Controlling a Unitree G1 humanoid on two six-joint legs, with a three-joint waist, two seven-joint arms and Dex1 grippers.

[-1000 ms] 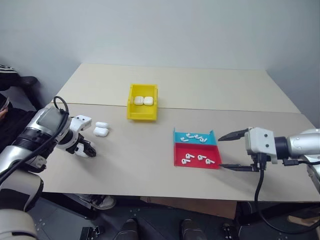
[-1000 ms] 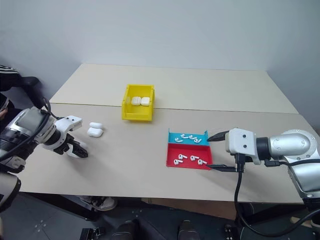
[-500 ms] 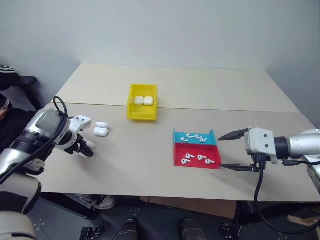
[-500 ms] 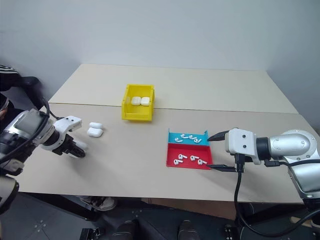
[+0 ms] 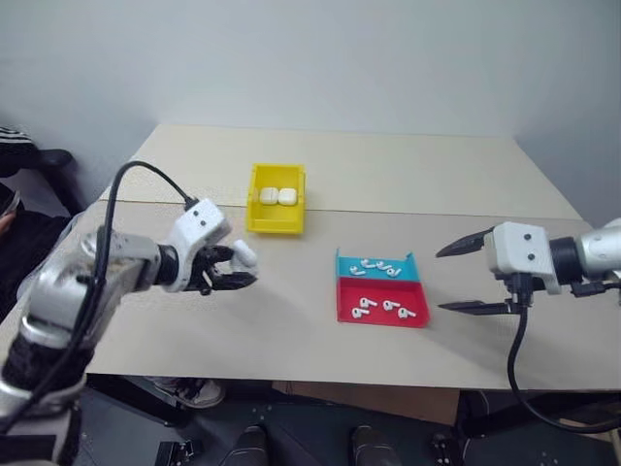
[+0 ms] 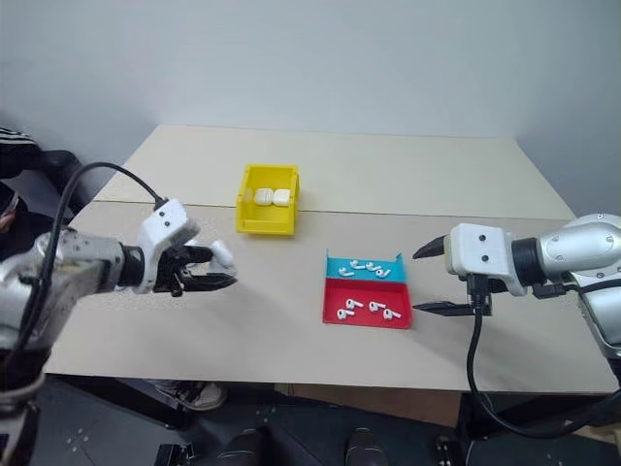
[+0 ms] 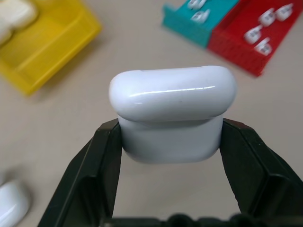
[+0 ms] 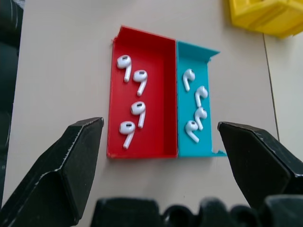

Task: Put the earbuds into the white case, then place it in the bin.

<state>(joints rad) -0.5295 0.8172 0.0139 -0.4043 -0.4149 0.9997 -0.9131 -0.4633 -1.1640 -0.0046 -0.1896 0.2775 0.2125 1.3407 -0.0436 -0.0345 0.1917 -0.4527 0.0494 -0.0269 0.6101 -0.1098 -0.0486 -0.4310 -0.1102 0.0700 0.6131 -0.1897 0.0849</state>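
Observation:
My left gripper [image 7: 173,136] is shut on a white case [image 7: 173,113] with its lid closed, gripping it by the sides. It is held above the table left of centre [image 5: 245,255]. The earbuds [image 8: 133,108] lie loose in a shallow red-and-teal tray [image 5: 339,291], several in each half. My right gripper [image 5: 441,282] hovers open just right of that tray, its fingers [image 8: 71,156] spread to either side of it in the right wrist view. The yellow bin [image 5: 276,223] stands behind the held case.
Two white cases [image 5: 278,195] lie side by side inside the bin. Another white case [image 7: 10,203] rests on the table near my left hand. A seam [image 5: 437,216] runs across the table behind the tray.
My left gripper has shut on a white case and swung right and upward with it, rolling its wrist. The right gripper stays open by the tray, barely shifted.

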